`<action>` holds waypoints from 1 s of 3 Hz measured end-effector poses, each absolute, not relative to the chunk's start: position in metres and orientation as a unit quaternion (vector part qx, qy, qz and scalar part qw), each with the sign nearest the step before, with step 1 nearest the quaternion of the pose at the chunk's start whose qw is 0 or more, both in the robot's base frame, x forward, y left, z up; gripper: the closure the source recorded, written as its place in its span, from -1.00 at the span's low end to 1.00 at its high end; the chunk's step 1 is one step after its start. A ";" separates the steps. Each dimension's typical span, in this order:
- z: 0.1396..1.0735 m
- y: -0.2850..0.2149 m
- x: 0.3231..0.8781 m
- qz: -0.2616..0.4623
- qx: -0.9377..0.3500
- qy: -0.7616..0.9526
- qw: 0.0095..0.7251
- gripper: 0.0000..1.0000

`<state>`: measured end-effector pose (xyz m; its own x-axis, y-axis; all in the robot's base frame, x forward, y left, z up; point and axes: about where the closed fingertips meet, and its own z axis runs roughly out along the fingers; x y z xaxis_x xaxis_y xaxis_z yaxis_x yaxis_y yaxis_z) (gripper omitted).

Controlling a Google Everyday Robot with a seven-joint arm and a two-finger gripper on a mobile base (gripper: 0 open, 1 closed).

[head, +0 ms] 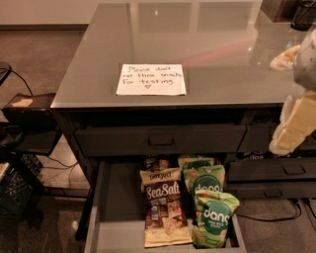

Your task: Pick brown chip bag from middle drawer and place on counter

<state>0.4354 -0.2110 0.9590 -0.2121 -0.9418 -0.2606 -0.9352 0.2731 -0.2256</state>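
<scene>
The brown chip bag (165, 207), with white "Sea Salt" script, lies in the open middle drawer (116, 232) left of three green-and-white "dang" bags (213, 217). A smaller dark brown bag (154, 162) sits behind it at the drawer's back. The grey counter (197, 44) tops the cabinet and carries a handwritten paper note (151, 79). My gripper (289, 96) hangs at the right edge of the camera view, level with the counter's front right corner, well above and right of the drawer. Its cream fingers (295, 123) stand apart and hold nothing.
The closed top drawer front (160, 140) sits above the open drawer. More closed drawers (276, 173) are on the right. A black crate (15, 190) and cables lie on the floor at the left. Dark objects (301, 12) stand at the counter's far right corner.
</scene>
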 end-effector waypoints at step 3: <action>0.822 -0.150 0.413 0.094 -0.609 0.752 0.235 -1.00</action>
